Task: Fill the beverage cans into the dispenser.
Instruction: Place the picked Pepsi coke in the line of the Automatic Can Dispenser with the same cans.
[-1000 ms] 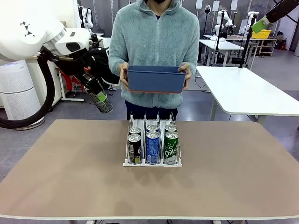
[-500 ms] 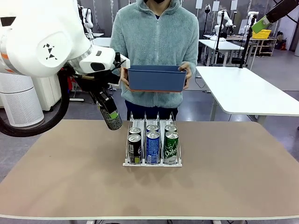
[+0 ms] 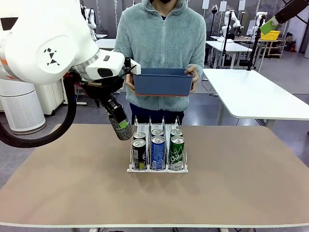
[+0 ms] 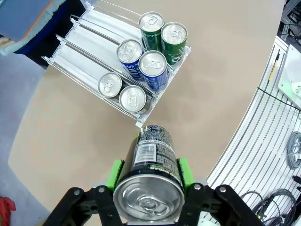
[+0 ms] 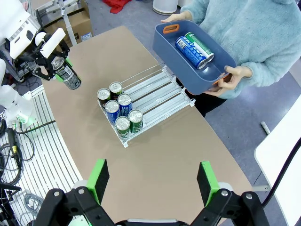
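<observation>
My left gripper (image 3: 120,126) is shut on a black-and-green can (image 4: 149,162), tilted in the air just left of the dispenser's back end. The can also appears far off in the right wrist view (image 5: 67,75). The dispenser (image 3: 157,169) stands mid-table with several cans at its front: black-and-green ones (image 3: 139,153) in the left lane, blue ones (image 3: 158,152) in the middle, green ones (image 3: 176,152) on the right. Its back lanes (image 4: 87,49) are bare. My right gripper (image 5: 153,181) hangs open high above the table, holding nothing.
A person at the far side holds a dark blue bin (image 3: 161,83) in both hands above the table edge. In it lie a blue can (image 5: 187,47) and a green can (image 5: 202,44). Another white table (image 3: 251,92) stands behind on the right.
My left gripper has carried the black-and-green can rightward and down, from beyond the table's far-left edge to beside the dispenser. The person and the bin stay put.
</observation>
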`<state>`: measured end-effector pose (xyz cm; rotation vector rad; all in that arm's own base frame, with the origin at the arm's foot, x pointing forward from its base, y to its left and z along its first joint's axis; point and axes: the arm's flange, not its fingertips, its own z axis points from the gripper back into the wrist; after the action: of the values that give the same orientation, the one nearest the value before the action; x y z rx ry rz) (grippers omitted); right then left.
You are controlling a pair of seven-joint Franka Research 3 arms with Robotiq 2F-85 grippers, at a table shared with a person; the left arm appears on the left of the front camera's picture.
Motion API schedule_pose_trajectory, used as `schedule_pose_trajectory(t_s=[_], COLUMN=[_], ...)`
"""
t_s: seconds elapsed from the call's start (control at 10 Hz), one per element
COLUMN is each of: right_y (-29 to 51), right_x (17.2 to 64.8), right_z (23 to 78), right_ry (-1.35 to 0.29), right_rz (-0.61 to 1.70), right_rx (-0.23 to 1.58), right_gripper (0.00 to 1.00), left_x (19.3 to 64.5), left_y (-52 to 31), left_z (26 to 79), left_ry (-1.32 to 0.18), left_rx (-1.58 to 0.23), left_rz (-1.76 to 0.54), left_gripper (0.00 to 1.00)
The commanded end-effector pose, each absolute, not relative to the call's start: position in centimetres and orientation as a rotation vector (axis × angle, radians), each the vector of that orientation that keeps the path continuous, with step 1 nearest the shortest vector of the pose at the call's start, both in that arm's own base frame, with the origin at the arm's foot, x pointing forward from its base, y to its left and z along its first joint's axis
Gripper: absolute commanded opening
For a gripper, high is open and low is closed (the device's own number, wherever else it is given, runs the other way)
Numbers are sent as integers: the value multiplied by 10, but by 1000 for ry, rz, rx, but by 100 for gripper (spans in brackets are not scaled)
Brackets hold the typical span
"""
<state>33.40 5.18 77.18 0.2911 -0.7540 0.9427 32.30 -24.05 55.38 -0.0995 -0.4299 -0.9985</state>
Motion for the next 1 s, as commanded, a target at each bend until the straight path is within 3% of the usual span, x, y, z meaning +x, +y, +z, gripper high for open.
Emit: schedule_pose_trajectory(t_s=[0.0,0.6,0.9], right_y=[52,52,52], right_x=[335,335,335], right_z=[771,771,771], right_ry=[-761,-761,-761], right_rz=[938,938,938], right_rx=[287,287,287], right_gripper=[100,100,100], left_x=[325,312,308], left_y=[-239,-256,-269], left_z=[554,542,512], left_ry=[-433,-448,-469], left_rx=[-74,-52,-66], left_rz=[-995,-938,-949], left_gripper=[58,58,58])
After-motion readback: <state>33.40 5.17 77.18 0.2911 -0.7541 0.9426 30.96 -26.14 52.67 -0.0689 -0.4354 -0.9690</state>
